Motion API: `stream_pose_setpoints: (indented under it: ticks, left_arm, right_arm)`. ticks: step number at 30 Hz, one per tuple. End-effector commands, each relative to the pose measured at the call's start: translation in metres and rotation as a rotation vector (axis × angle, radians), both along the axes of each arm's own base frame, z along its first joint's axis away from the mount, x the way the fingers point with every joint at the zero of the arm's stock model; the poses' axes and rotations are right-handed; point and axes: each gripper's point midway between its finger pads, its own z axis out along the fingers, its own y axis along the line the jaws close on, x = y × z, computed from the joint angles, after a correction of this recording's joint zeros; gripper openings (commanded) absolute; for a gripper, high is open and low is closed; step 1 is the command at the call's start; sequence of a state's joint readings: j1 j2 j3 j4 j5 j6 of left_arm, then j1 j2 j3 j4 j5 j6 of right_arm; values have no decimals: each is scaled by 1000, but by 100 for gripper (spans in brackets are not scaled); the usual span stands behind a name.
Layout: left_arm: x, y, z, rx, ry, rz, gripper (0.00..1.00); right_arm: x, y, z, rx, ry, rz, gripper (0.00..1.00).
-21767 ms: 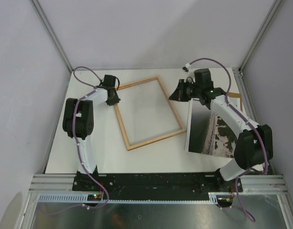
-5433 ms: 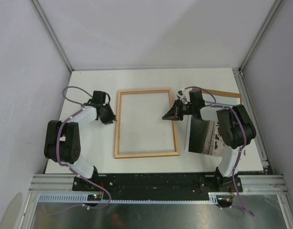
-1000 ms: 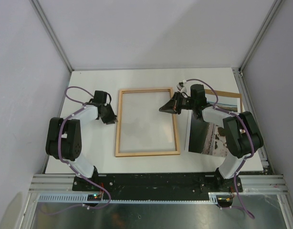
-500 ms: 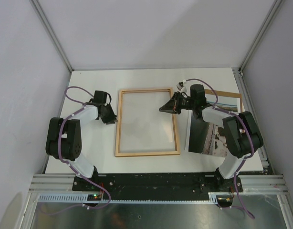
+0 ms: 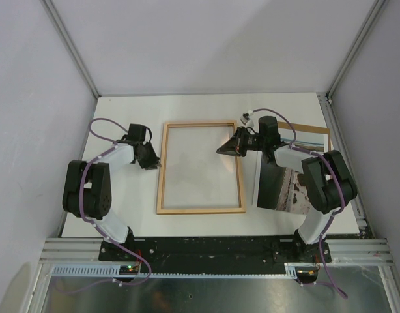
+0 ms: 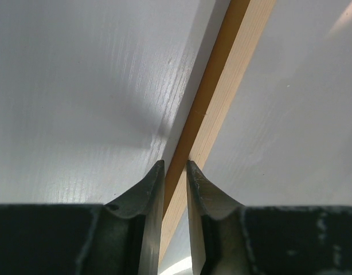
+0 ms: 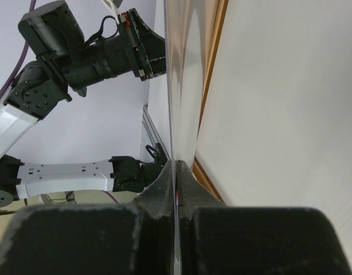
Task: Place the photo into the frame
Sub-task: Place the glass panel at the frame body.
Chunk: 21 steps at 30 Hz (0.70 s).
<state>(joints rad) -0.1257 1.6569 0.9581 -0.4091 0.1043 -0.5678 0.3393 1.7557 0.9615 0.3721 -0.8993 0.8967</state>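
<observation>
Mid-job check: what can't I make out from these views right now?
- Top external: the right arm hides the middle and part of the right side of the photo.
- Right wrist: the thin glossy sheet pinched in the shut right gripper is seen edge-on, so its identity is unclear.
- Left wrist: of the frame, only the rail clamped by the left gripper shows; the rest is cut off.
</observation>
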Motion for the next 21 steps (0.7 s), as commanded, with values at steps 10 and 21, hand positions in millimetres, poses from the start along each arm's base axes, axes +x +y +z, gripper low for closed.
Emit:
stream_pose_setpoints:
  ticks: [10, 21]
  left_arm:
    - [-28, 11, -34, 74, 134, -11, 25]
    - [-27, 10, -34, 73, 135, -13, 25]
  right_arm:
    - [2, 5, -1, 19, -33, 17, 0]
    - [6, 3, 2, 29, -44, 11, 0]
